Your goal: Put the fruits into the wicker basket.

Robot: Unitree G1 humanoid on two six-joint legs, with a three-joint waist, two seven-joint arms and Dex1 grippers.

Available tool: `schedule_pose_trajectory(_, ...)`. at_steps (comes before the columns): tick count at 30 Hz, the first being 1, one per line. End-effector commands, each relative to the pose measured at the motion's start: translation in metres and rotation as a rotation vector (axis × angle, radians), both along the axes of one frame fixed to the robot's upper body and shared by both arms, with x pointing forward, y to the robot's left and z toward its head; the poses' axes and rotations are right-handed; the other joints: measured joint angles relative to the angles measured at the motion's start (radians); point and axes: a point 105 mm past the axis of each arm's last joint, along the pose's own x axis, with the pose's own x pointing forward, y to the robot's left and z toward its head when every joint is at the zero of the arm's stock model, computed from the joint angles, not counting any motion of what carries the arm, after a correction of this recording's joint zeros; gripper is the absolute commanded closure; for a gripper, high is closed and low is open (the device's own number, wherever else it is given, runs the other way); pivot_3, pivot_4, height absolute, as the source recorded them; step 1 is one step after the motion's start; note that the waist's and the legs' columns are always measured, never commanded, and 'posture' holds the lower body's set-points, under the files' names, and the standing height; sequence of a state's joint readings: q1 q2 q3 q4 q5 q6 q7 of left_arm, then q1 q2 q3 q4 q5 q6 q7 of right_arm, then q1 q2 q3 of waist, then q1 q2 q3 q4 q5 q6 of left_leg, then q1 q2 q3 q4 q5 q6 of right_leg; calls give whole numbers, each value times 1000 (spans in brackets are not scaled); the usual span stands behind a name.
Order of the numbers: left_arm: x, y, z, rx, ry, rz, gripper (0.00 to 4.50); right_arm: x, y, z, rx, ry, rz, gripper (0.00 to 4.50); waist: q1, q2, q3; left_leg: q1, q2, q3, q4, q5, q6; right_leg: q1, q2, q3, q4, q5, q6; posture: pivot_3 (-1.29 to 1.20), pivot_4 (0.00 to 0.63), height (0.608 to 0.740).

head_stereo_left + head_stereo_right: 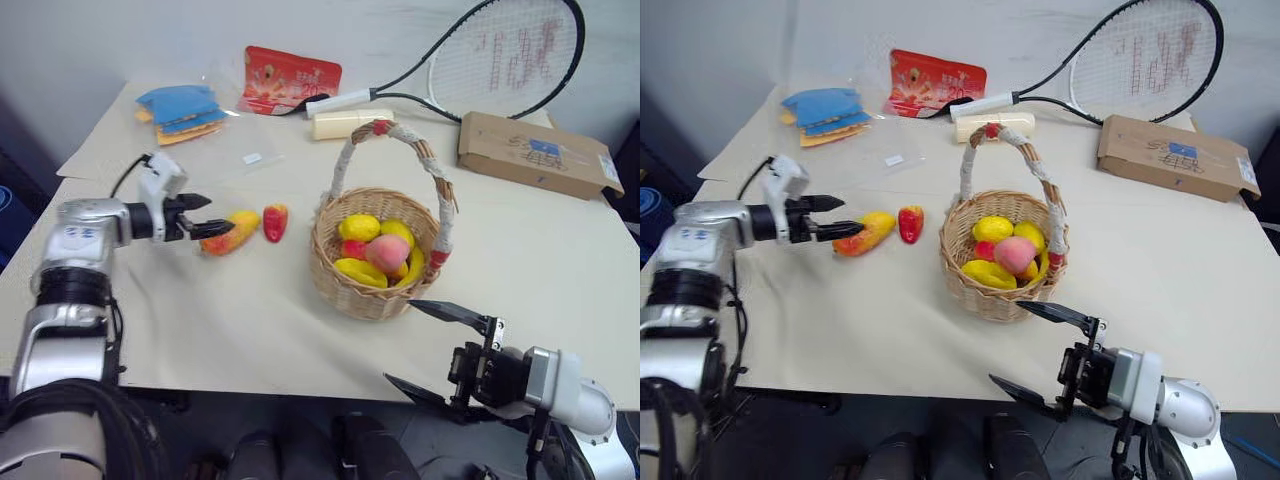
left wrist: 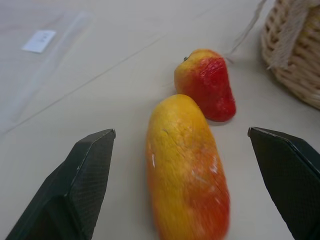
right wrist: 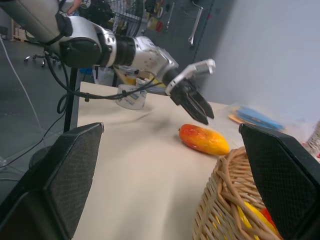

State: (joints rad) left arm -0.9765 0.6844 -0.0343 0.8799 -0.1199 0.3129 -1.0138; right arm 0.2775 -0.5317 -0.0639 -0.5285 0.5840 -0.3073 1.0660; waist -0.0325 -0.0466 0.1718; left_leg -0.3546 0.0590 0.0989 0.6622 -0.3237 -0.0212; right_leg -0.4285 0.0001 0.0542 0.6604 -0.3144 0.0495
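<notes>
I've lined my left claw (image 1: 205, 226), fingers spread, along the mango (image 1: 230, 232) to straddle it, while my right claw (image 1: 438, 345) waits empty and spread beside the wicker basket (image 1: 340, 265).

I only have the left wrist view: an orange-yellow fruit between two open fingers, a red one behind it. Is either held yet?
Observer: No. The left gripper is open, just short of the mango, which lies on the table.
Operator: Anything already in the basket?
Observer: Yes, the wicker basket holds yellow fruits and a pink peach.
Operator: Where is the other arm?
Observer: The right gripper hangs open at the table's near edge, near the basket, holding nothing.
</notes>
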Motion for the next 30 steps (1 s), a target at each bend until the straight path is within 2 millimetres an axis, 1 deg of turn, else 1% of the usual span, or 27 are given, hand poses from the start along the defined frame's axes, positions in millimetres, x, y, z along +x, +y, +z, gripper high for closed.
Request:
schedule_pose_trajectory(1,7,4,-3,74,6,19,18,-3,-4,4,18,-34,-23,0,-1,0,0,0,1,0,0,0,0,0,1,0,0,0,0,0,150,740)
schedule_pose_trajectory(3,8,3,-8,92,37,15,18,-4,-4,3,14,-32,-43,0,-2,0,0,1,3,2,0,0,-1,0,3,2,1,0,0,0,150,740)
schedule_pose_trajectory(4,8,4,-10,108,41,21,198,-5,-3,4,14,-33,-50,0,-1,0,0,1,4,2,0,0,-2,0,4,2,1,0,0,0,150,740)
schedule_pose_trajectory(6,7,6,-14,129,50,13,601,-6,0,8,16,-36,-56,0,1,0,0,1,4,2,0,0,-3,0,5,2,1,0,0,0,150,740)
schedule_pose_trajectory(8,3,6,-22,137,78,-14,1217,-6,5,14,21,-41,-58,0,2,0,0,2,4,2,0,0,-3,0,5,3,2,0,0,0,150,740)
schedule_pose_trajectory(10,1,8,-24,123,87,-19,1776,-2,10,25,28,-49,-62,0,2,0,0,2,4,2,1,0,-3,0,4,3,2,0,0,0,150,740)
schedule_pose_trajectory(11,0,9,-22,116,82,-24,1891,0,12,29,30,-53,-64,0,2,0,0,2,4,2,1,0,-3,0,4,3,2,0,0,0,150,740)
schedule_pose_trajectory(14,-4,18,-2,95,44,-41,1891,5,15,38,33,-55,-97,0,3,0,0,2,4,2,1,0,-3,0,4,3,2,0,-1,0,150,740)
schedule_pose_trajectory(16,-15,24,13,124,41,-120,1891,7,14,39,35,-47,-125,0,3,0,0,1,5,2,1,0,-3,-2,5,3,2,0,-1,0,150,740)
schedule_pose_trajectory(18,-28,23,30,128,37,-229,1891,10,12,39,35,-41,-152,0,2,0,0,0,5,2,1,0,-5,-3,6,3,2,-1,-2,0,150,740)
schedule_pose_trajectory(21,-50,-8,63,43,-17,-466,1891,15,7,40,40,-42,-211,0,8,0,0,-1,5,3,1,0,-6,-3,5,3,1,-1,-2,0,150,740)
schedule_pose_trajectory(23,-55,-42,78,-18,-89,-598,1891,17,5,40,40,-40,-230,0,20,0,0,-1,4,2,3,0,-5,-1,4,2,1,-1,-2,0,150,740)
schedule_pose_trajectory(25,-59,-77,88,-71,-162,-696,1891,18,5,39,37,-38,-235,0,35,0,0,0,3,1,5,0,-2,1,2,2,1,0,-1,0,150,740)
schedule_pose_trajectory(27,-56,-110,93,-134,-235,-730,1891,19,4,38,33,-36,-243,0,34,0,0,0,0,0,6,-1,2,2,-1,2,1,1,2,0,150,740)
schedule_pose_trajectory(28,-56,-123,92,-159,-238,-734,1891,20,4,37,31,-38,-251,0,31,0,0,-1,0,1,6,-1,3,2,-1,2,1,2,2,0,150,740)
schedule_pose_trajectory(30,-58,-146,81,-143,-238,-767,1891,22,0,37,27,-44,-285,0,25,0,0,-1,-1,1,6,-1,3,2,-1,3,1,2,3,0,150,740)
